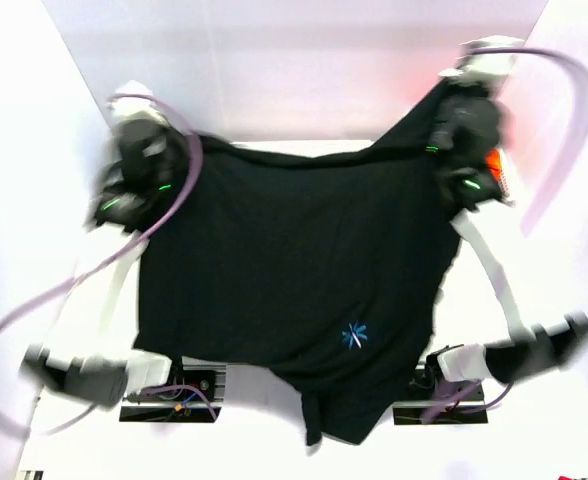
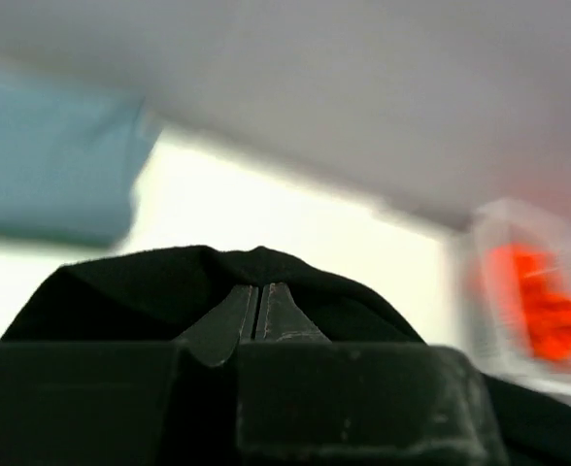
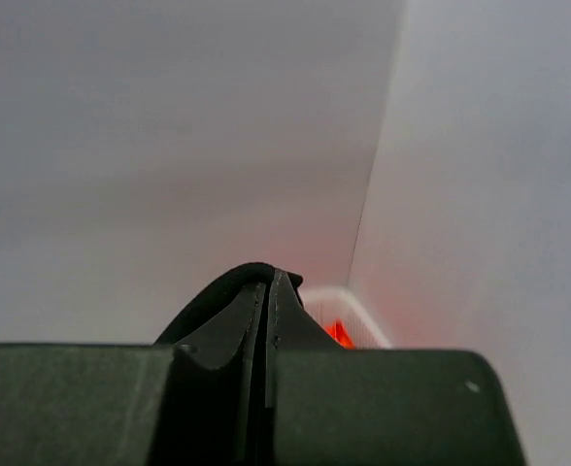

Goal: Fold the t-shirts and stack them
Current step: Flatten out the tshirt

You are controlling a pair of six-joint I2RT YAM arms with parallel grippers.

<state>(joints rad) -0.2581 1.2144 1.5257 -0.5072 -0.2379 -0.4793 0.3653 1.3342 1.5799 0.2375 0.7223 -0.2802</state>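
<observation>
Although blur softened the overhead view, the black t-shirt (image 1: 304, 270) was found spread wide between the two arms, its small blue print (image 1: 354, 336) facing up. One far corner was at each gripper, and the near hem hung down over the arm bases (image 1: 169, 392).

Left gripper (image 2: 258, 296): the jaws were pressed together, with a fold of black cloth bunched over and around the tips. Right gripper (image 3: 268, 286): the jaws were likewise closed tight, with a ridge of the same black cloth pinched between them.

A light blue t-shirt (image 2: 52, 165) lay well apart, at the far left of the left wrist view. Whether it was folded could not be told. Something orange (image 2: 538, 301), judged to be another shirt, sat bunched inside a white basket (image 2: 475, 243) on the right. It was too blurred to confirm.

Assessment of progress: early. The black shirt was opened out and not yet folded, and no crease showed in it. No stack could be seen in any view. Remaining, by judgement: lay this shirt flat, fold it, then fold the others and pile them.
</observation>
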